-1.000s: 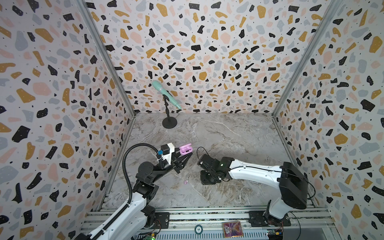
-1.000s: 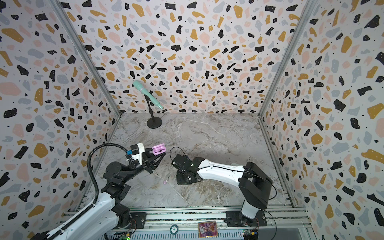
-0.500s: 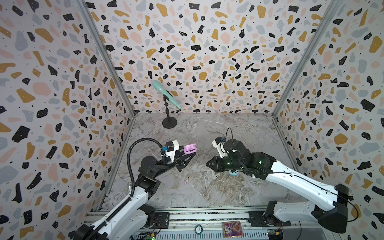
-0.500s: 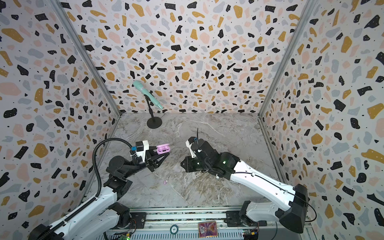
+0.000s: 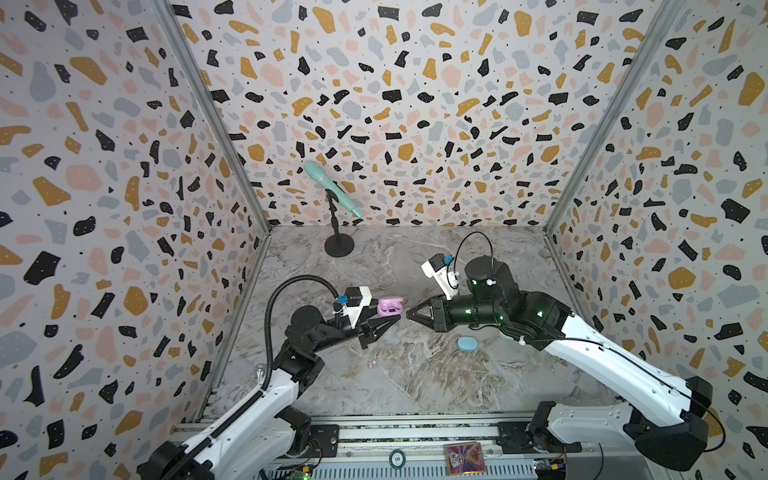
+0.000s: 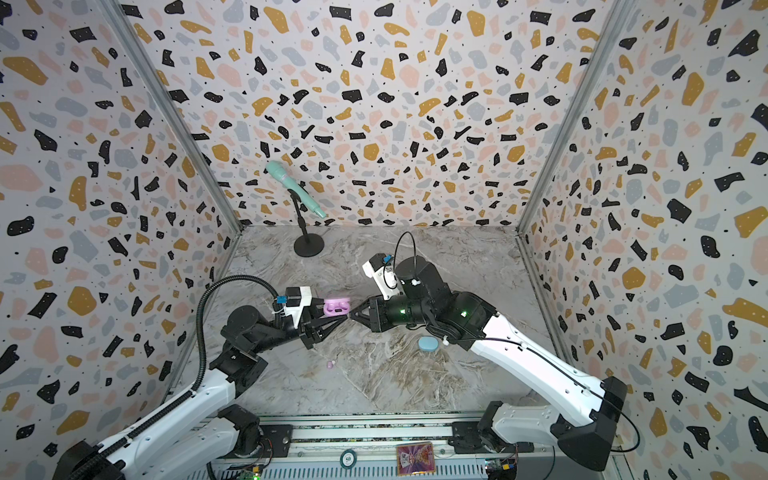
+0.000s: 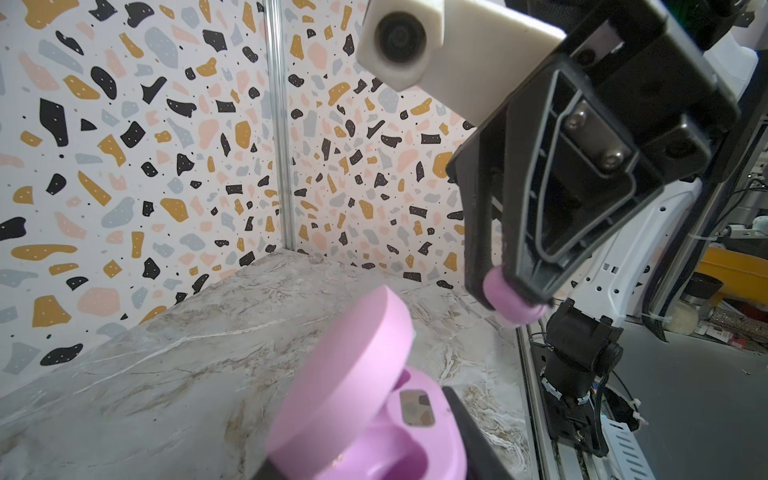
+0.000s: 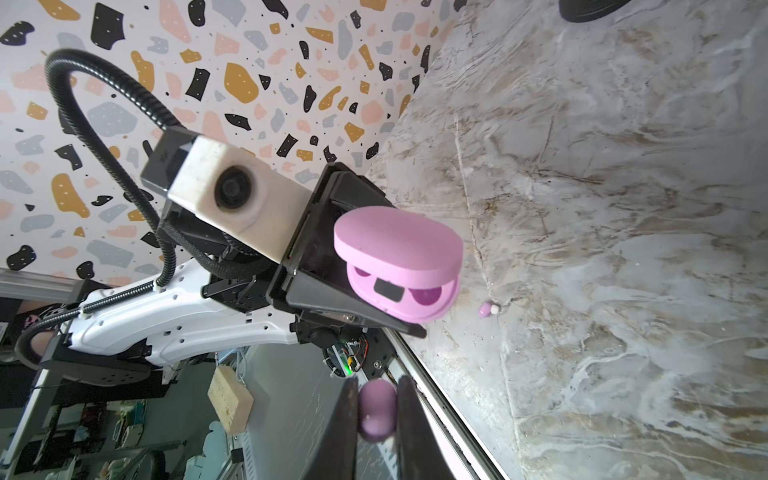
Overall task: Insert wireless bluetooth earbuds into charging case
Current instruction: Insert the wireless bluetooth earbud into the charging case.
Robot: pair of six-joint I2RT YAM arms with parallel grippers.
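Above marbled tabletop [image 5: 415, 382], pink charging case [image 5: 390, 306] clamped in left jaws, pink earbud [image 8: 376, 409] pinched in right jaws: align over empty socket [image 8: 426, 296], seat gently.

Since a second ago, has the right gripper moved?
Yes. The right gripper has shifted farther from the loose pink earbud, toward the microphone stand.

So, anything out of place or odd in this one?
Only a pink earbud lying loose on the table, near the left gripper holding the open pink case; the right gripper holds a second earbud. Nothing looks spilled or damaged.
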